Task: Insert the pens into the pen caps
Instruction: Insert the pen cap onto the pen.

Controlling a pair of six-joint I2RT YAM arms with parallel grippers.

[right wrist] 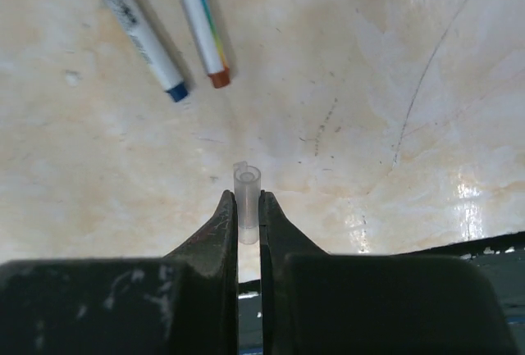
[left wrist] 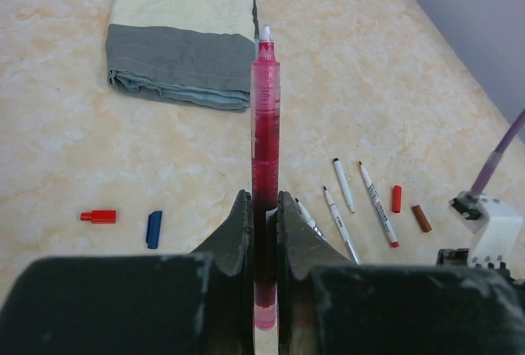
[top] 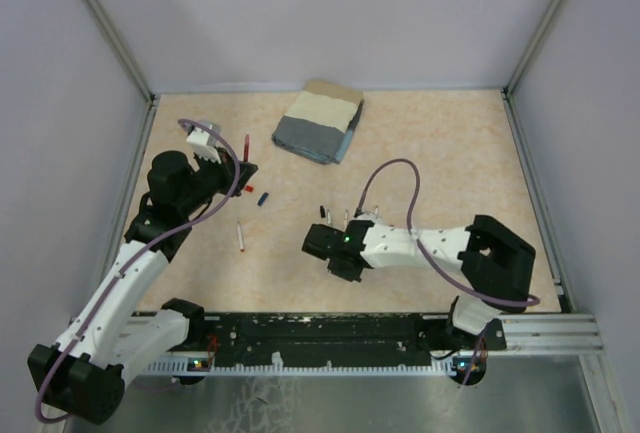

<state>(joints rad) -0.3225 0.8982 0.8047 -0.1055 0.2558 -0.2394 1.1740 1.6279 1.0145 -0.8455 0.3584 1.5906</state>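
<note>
Little is done: the left gripper (left wrist: 262, 207) clamps a red pen (left wrist: 265, 125) at the table's (top: 450, 153) left, the right gripper (right wrist: 248, 203) pinches a clear cap (right wrist: 247, 184) mid-table, and other pens (left wrist: 340, 225) and caps (left wrist: 153, 229) lie loose.

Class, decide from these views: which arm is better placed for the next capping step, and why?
Probably right: the right gripper is shut on a clear cap, open end showing, while the left gripper holds a red pen, tip exposed, as a target.
</note>
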